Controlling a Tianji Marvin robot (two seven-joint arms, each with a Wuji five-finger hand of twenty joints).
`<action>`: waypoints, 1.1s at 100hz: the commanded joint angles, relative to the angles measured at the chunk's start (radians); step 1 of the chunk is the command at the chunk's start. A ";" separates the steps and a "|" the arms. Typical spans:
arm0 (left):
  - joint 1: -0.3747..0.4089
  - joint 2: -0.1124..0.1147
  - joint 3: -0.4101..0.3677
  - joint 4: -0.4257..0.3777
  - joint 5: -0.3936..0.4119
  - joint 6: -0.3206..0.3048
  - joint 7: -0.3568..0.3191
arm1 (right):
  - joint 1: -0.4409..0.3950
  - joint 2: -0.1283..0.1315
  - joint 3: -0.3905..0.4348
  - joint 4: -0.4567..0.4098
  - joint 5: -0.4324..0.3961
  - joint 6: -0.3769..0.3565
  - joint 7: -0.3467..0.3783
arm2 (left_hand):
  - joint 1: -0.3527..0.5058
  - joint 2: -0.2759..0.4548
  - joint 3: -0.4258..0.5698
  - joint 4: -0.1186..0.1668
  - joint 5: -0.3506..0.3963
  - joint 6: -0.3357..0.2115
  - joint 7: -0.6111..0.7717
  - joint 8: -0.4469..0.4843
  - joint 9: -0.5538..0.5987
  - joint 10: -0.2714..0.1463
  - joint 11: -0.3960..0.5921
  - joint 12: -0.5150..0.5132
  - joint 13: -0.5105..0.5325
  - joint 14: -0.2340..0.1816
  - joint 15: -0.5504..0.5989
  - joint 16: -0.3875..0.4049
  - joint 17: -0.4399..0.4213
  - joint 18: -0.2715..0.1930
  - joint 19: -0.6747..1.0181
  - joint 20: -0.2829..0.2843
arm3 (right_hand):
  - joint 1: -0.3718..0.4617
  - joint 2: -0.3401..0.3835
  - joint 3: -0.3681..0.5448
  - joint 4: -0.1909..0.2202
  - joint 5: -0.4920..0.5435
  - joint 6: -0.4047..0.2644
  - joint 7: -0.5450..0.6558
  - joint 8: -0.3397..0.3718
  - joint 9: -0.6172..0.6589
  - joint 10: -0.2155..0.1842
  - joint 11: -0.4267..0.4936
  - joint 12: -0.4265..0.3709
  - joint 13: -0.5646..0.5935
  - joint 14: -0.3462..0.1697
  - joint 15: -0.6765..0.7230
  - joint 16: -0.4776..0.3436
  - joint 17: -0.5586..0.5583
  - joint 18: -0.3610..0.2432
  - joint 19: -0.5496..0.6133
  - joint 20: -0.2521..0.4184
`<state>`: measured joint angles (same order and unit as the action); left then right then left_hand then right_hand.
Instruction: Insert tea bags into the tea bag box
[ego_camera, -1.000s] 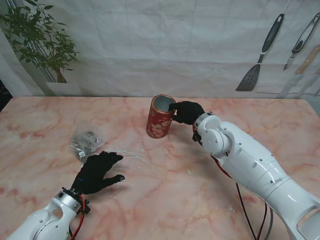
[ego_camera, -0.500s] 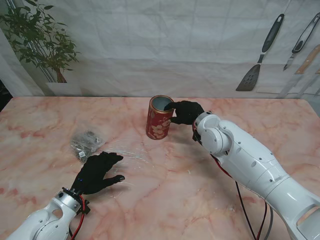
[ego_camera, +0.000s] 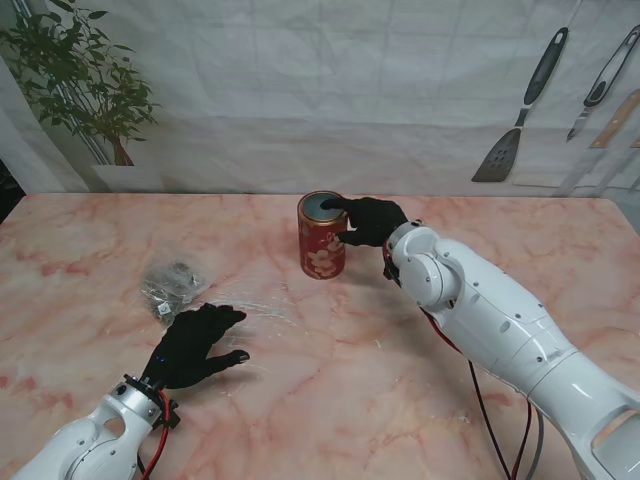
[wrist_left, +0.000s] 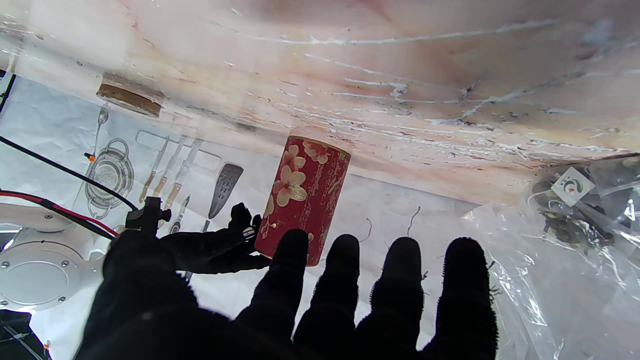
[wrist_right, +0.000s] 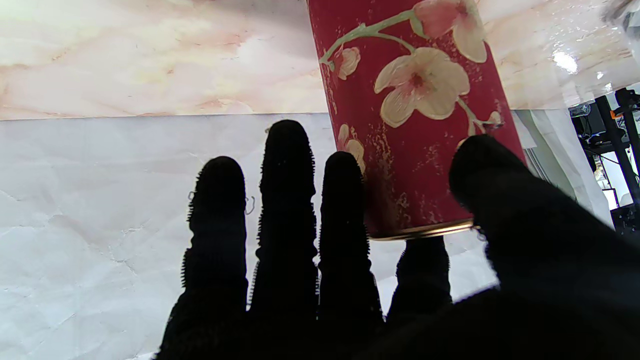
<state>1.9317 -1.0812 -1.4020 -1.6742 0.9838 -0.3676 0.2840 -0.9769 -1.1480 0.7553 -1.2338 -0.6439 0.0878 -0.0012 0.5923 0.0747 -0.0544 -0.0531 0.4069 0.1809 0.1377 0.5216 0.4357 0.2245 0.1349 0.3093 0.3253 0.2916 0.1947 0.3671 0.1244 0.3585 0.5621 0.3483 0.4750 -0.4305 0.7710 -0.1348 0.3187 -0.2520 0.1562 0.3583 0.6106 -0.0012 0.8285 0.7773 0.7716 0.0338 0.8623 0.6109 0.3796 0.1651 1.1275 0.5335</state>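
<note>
Taking the red floral tea bag box (ego_camera: 322, 236) as the landmark and sweeping from the robot's left: far to the left of it, and nearer to me, a crumpled clear bag of tea bags (ego_camera: 172, 287) is lying on the marble table (ego_camera: 330, 380), with a loose sheet of clear plastic (ego_camera: 255, 305) trailing from it toward the box.

Just nearer to me than that bag, the left hand (ego_camera: 196, 343) is hovering over the table with its fingers (wrist_left: 462, 280) spread and nothing in them; in the left wrist view the bag (wrist_left: 575, 210) is sitting off to one side of the fingertips, apart from them.

The box is standing upright, long axis vertical, its open mouth facing up. Touching it on its right side, the right hand (ego_camera: 368, 221) is pinching the rim: one finger is hooking over the lip into the mouth while the thumb (wrist_right: 492, 175) is pressing on the outer wall (wrist_right: 410, 110), the remaining fingers (wrist_right: 287, 165) lying straight and beside the wall.

The coming move probably turns on this: the tea bags are lying just beyond the left hand's fingertips, well apart from the right hand, so the left hand is the nearer one for picking while the right is steadying the box.
</note>
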 joint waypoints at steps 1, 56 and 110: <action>0.003 0.000 -0.001 -0.007 -0.003 -0.003 -0.015 | -0.002 -0.006 0.004 0.000 -0.002 -0.004 0.001 | 0.008 0.003 0.019 0.022 0.008 -0.010 0.004 -0.002 -0.002 -0.026 0.007 -0.008 0.006 -0.018 -0.020 -0.008 -0.002 -0.010 0.022 -0.001 | -0.017 0.006 -0.018 0.041 -0.024 -0.025 -0.074 0.047 -0.042 0.002 -0.020 -0.025 -0.018 -0.001 -0.014 -0.003 -0.012 0.007 -0.017 0.012; 0.004 0.000 0.000 -0.007 0.000 0.000 -0.010 | -0.173 0.007 0.229 -0.093 0.013 -0.108 -0.083 | 0.008 0.003 0.019 0.022 0.008 -0.008 0.003 -0.002 -0.004 -0.026 0.006 -0.008 0.004 -0.017 -0.021 -0.008 -0.001 -0.010 0.023 -0.001 | -0.062 -0.060 0.020 0.040 0.003 -0.010 -0.080 0.117 -0.110 0.023 -0.075 -0.066 -0.074 0.002 -0.125 -0.052 -0.034 0.022 -0.046 0.002; 0.002 0.000 0.004 -0.008 0.003 0.001 -0.006 | -0.467 0.042 0.518 -0.276 0.074 -0.249 -0.001 | 0.007 0.003 0.019 0.022 0.007 -0.010 0.003 -0.002 -0.004 -0.027 0.006 -0.008 0.004 -0.016 -0.021 -0.008 -0.002 -0.008 0.023 -0.001 | -0.035 -0.072 0.014 0.033 0.019 0.018 0.009 0.157 -0.120 0.061 -0.152 -0.130 -0.102 0.025 -0.265 -0.116 -0.062 0.020 -0.096 -0.026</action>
<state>1.9324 -1.0810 -1.3994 -1.6753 0.9869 -0.3668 0.2876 -1.4081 -1.1201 1.2638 -1.5012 -0.5757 -0.1501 -0.0153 0.5924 0.0747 -0.0544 -0.0531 0.4069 0.1809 0.1377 0.5216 0.4357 0.2245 0.1355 0.3093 0.3254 0.2916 0.1947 0.3672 0.1245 0.3585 0.5621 0.3483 0.4382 -0.4767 0.7733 -0.1236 0.3206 -0.2373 0.1528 0.4997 0.5158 0.0510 0.6950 0.6648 0.6899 0.0518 0.6184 0.5060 0.3312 0.1663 1.0518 0.5212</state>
